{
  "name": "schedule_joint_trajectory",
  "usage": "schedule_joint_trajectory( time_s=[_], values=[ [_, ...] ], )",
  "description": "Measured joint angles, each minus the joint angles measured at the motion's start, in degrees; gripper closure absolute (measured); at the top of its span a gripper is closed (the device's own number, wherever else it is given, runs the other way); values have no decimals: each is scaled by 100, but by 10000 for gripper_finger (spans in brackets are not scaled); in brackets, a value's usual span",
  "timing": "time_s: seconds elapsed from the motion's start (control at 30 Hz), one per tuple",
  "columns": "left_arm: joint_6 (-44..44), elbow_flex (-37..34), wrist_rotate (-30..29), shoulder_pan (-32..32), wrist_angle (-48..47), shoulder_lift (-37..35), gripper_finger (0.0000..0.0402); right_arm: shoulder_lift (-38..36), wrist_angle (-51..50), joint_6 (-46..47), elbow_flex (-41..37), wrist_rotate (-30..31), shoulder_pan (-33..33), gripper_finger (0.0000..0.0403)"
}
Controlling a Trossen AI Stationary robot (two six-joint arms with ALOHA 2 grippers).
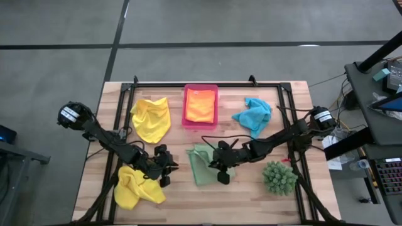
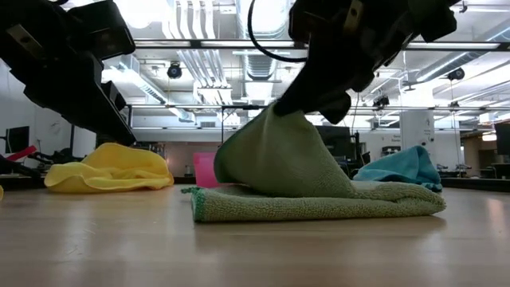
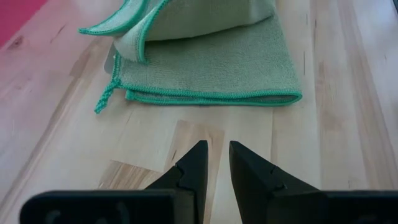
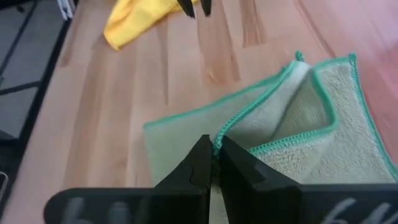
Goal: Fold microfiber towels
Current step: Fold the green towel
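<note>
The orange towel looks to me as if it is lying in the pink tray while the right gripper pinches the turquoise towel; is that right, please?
Not quite. The orange towel does lie in the pink tray, but the right gripper is shut on the light green towel, lifting its edge; the turquoise towel lies untouched. The high and right wrist views show this.

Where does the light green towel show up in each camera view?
High view: light green towel lower centre, under the right gripper.
Low view: centre, pinched up.
Left wrist view: top.
Right wrist view: centre-right.
Shared landmark: its teal stitched edge.
</note>
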Motion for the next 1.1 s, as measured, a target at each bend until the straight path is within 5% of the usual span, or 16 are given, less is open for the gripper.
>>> schedule_joint_trajectory(
  time_s=[0.6,1.1],
  values=[
    [35,7,2,0,0,0,350,2,516,103,4,-52,271,235],
    [485,18,13,0,818,0,350,-76,-730,-504,361,-48,467,240]
  ],
)
